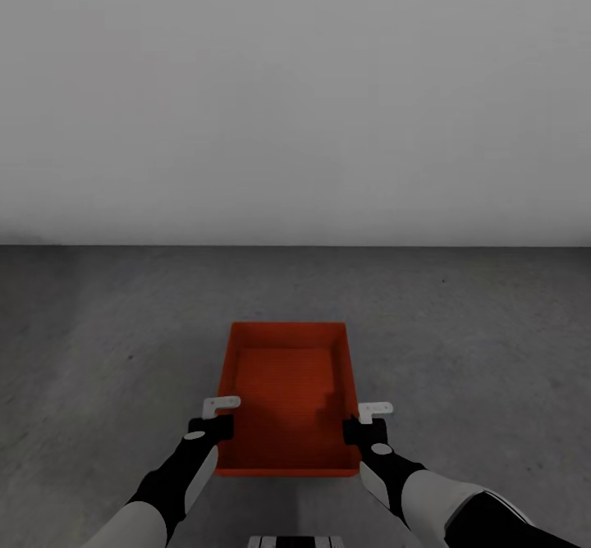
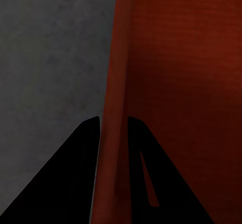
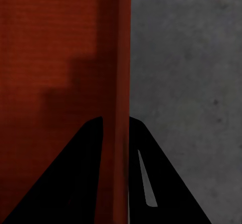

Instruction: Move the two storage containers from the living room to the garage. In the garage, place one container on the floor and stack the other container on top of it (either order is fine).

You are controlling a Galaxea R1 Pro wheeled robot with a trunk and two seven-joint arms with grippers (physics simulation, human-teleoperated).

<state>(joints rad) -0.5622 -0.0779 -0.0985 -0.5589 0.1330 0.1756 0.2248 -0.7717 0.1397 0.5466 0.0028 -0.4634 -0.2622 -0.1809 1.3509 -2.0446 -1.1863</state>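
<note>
While both arms reach forward and down, 1 orange-red tray (image 1: 289,400) sits between them over the dark grey concrete floor (image 1: 98,326), its long axis running straight away from the robot toward the white wall (image 1: 295,97). The left gripper (image 1: 220,417) straddles the tray's left long wall near the near end, and the right gripper (image 1: 367,421) straddles the right long wall at the matching spot, so the tray lies square between the 2 hands and neither arm is nearer than the other.

From the left wrist camera, the thin tray wall (image 2: 113,133) runs up between the 2 dark fingers (image 2: 75,173), which are closed onto it from either side. The right wrist camera shows the same pinch: the tray wall (image 3: 118,133) is held between its fingers (image 3: 75,178), with the tray's inside on one side and bare concrete on the other.

Nothing lies in the tray; its ribbed bottom carries only the arms' shadows. Whether it rests on the floor or hangs just above it, I cannot tell. Setting it down looks like the step in hand, and both hands would have to lower evenly to keep it level.
</note>
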